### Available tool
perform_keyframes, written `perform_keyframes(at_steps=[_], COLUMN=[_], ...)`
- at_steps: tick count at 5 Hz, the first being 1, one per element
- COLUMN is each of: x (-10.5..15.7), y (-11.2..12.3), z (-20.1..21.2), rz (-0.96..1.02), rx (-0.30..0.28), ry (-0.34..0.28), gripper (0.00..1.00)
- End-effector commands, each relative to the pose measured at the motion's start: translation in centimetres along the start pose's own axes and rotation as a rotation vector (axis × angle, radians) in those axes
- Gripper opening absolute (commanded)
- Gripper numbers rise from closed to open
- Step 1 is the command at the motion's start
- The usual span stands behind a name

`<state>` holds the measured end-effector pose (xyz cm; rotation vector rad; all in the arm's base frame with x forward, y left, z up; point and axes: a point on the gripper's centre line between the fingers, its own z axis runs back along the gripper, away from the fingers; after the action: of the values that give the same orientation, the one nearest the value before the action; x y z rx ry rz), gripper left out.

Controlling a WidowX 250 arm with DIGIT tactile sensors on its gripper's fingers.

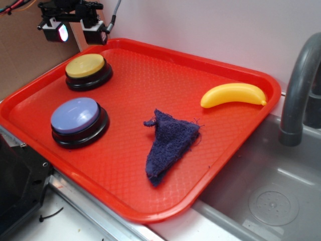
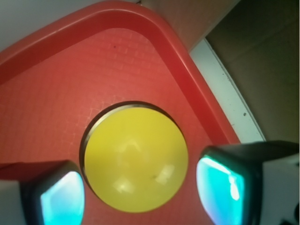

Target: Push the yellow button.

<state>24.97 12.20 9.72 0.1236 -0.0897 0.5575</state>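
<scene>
While the fingers (image 2: 140,197) hang spread above it, the yellow button (image 1: 86,66) sits in the red tray (image 1: 125,150).

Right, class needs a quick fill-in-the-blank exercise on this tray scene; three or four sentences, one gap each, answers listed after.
1. The gripper hangs above the button whose top is ____.
2. The crumpled cloth is dark ____.
3. Everything sits on a tray coloured ____.
4. The banana lies nearest the tray's edge beside the ____.

Missing words: yellow; blue; red; sink.
</scene>
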Motion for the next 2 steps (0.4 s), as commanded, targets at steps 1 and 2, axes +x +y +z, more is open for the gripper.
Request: perform_keyframes(at_steps=[1, 2], x=[0.56, 0.32], y=[1.95, 2.23], z=[3.36, 4.14], rz=[0.015, 0.028], rx=[-0.005, -0.009], ry=[-0.084, -0.095], gripper=[1.0, 1.0])
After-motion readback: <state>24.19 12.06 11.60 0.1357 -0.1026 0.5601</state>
